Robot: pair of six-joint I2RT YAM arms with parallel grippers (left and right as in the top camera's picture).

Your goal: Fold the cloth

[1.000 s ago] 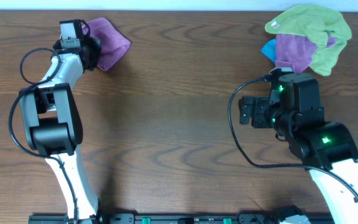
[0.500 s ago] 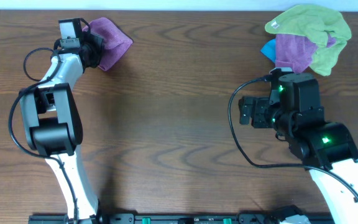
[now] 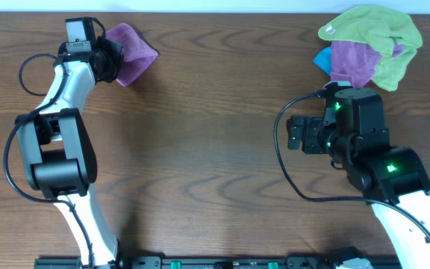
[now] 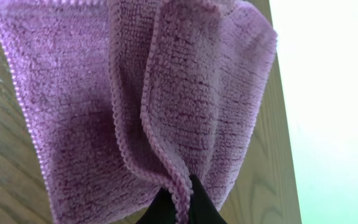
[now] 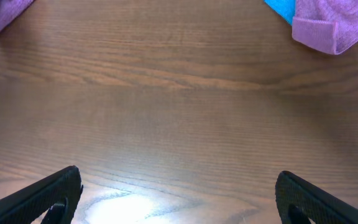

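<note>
A purple cloth [image 3: 131, 54] lies folded at the table's far left corner; the left wrist view shows its doubled layers [image 4: 135, 99] with scalloped hems running down to my fingers. My left gripper [image 3: 109, 60] is shut on the cloth's near edge, the black fingertips [image 4: 197, 205] pinching the hem. My right gripper [image 3: 295, 134] hovers open over bare wood on the right side of the table, its fingers [image 5: 48, 193] spread wide with nothing between them.
A heap of cloths sits at the far right: green [image 3: 375, 33], purple [image 3: 353, 61] and a blue corner [image 3: 322, 58]. The right wrist view shows the purple one [image 5: 334, 28] and blue one [image 5: 281, 7]. The table's far edge [image 4: 281, 124] runs just beyond the held cloth.
My left gripper has drawn the purple cloth slightly toward the far edge; the cloth sits a bit higher in the overhead view. The right arm has not moved.
</note>
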